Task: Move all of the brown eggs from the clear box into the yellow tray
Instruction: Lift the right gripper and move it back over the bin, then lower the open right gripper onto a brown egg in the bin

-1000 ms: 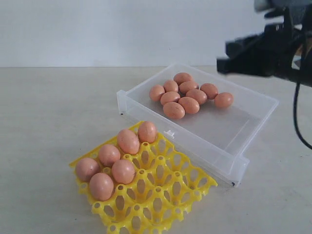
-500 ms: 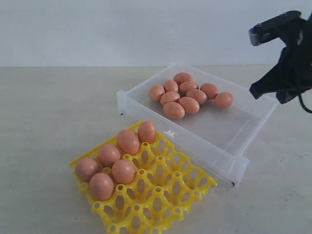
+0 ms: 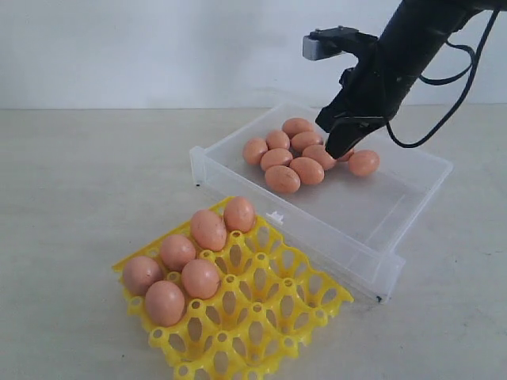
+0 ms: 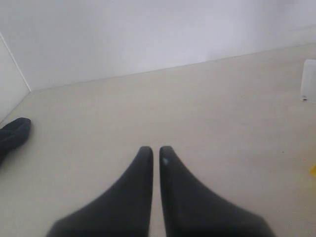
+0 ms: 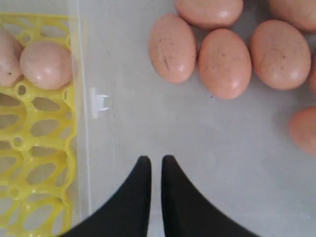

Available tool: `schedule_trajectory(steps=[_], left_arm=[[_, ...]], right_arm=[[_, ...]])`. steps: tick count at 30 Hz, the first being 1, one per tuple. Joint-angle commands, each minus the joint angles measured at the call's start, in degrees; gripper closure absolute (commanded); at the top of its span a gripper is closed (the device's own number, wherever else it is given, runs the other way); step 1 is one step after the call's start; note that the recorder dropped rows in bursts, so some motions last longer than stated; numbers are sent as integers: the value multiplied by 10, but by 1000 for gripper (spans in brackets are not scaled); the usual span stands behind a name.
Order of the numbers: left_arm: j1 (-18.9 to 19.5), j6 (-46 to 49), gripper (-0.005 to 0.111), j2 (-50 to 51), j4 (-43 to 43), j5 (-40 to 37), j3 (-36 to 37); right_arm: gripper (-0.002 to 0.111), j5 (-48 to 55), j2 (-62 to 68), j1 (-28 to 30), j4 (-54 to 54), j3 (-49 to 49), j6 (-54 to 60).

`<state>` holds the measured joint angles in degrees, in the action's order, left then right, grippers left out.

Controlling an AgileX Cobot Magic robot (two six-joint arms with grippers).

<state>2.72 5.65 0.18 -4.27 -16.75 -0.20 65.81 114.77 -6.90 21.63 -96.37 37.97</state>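
Several brown eggs (image 3: 283,179) lie clustered at the far end of the clear box (image 3: 372,214). Several more sit in the cups along the left side of the yellow tray (image 3: 317,305). My right gripper (image 3: 334,150) hangs shut and empty just above the egg cluster, tips pointing down. In the right wrist view its tips (image 5: 153,159) stand over bare box floor, apart from the nearest eggs (image 5: 224,63), with the box wall (image 5: 81,98) and tray (image 5: 39,163) beside. My left gripper (image 4: 153,148) is shut and empty over bare table, and out of the exterior view.
The tray stands against the box's near wall on a pale table (image 3: 79,182). A black cable (image 3: 444,95) loops off the right arm above the box's far corner. In the left wrist view a dark object (image 4: 14,134) lies at one edge.
The right arm has swung in from the right edge of the exterior view and come down over the eggs in the box. Eggs, box and tray have not moved.
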Motion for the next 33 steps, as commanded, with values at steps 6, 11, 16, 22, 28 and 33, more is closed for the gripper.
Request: schedule_trajectory(steps=[6, 11, 16, 22, 28, 33], left_arm=[[1, -2, 103, -2, -1, 0, 2], [1, -2, 103, -2, -1, 0, 2], [1, -2, 103, -2, -1, 0, 2], [1, -2, 103, -2, -1, 0, 2], [1, -2, 103, -2, -1, 0, 2], [1, -2, 103, -2, -1, 0, 2]], right_arm=[[51, -161, 40, -23, 0, -3, 109], [52, -233, 53, -23, -4, -3, 118], [52, -255, 78, -23, -4, -3, 118], [52, -272, 104, -23, 6, -3, 121], [52, -298, 142, -23, 15, -3, 121], [52, -283, 163, -23, 18, -3, 121]])
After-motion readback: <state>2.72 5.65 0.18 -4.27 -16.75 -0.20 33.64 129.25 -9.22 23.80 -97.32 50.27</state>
